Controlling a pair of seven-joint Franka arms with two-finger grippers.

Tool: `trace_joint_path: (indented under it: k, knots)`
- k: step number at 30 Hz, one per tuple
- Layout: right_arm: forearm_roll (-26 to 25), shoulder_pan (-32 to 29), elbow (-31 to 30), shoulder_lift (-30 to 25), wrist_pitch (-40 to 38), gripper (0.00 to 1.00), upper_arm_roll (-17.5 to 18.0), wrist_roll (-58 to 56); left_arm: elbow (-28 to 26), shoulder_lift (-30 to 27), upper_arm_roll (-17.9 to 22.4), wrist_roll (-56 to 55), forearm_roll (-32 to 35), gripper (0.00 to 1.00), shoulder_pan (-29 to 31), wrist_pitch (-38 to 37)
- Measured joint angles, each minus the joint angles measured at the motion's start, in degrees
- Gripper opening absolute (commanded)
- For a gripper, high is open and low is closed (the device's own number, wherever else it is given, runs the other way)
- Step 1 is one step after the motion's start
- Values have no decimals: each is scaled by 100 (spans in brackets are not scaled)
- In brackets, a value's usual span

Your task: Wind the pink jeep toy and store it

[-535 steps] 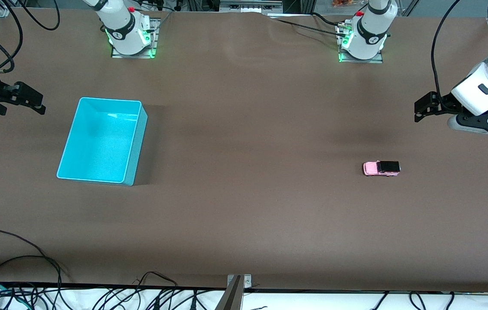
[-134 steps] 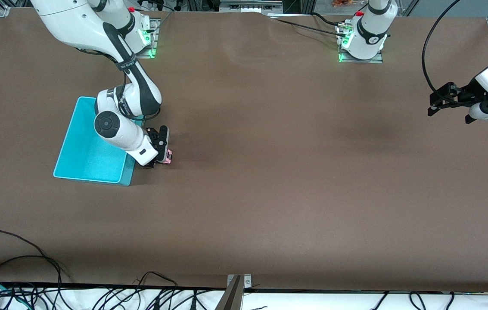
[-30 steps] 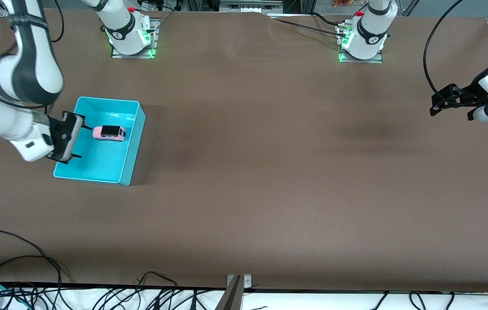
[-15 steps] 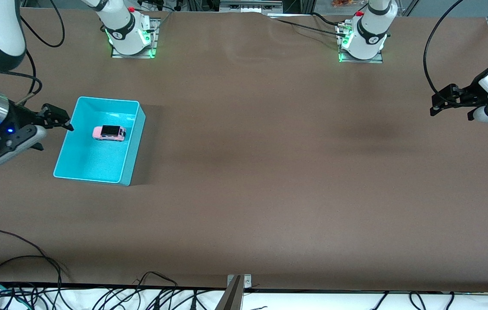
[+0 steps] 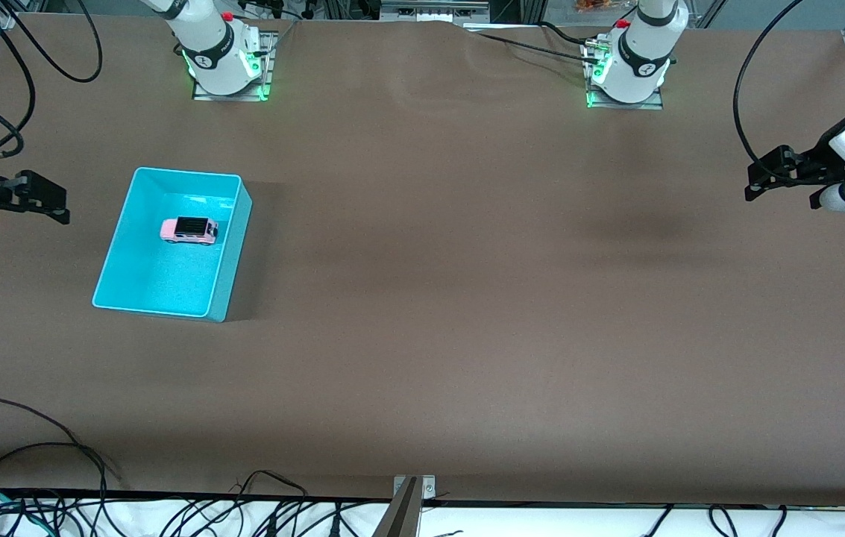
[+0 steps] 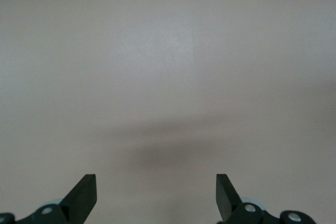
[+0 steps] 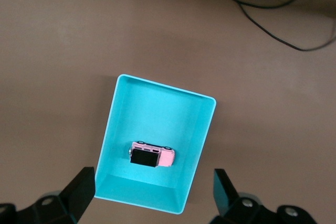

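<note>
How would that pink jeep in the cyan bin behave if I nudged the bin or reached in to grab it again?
The pink jeep toy sits upright on its wheels on the cyan bin's flat floor, so a nudge would probably make it roll until a wall stops it. It is tiny beside the bin, so likely light. Its boxy, hard-looking body should pinch stiffly, though smooth sides might slip.
</note>
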Motion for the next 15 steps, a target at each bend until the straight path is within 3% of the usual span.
trace_joint_path:
  k: [6, 15]
  knots:
    - [-25, 0, -170, -244, -153, 100, 0, 364, 0, 0, 0, 0, 0, 100, 0, 0]
    - [-27, -5, -1410, -1174, 249, 100, -8, 439, 2, 1, 0, 0, -2, 100, -1, 0]
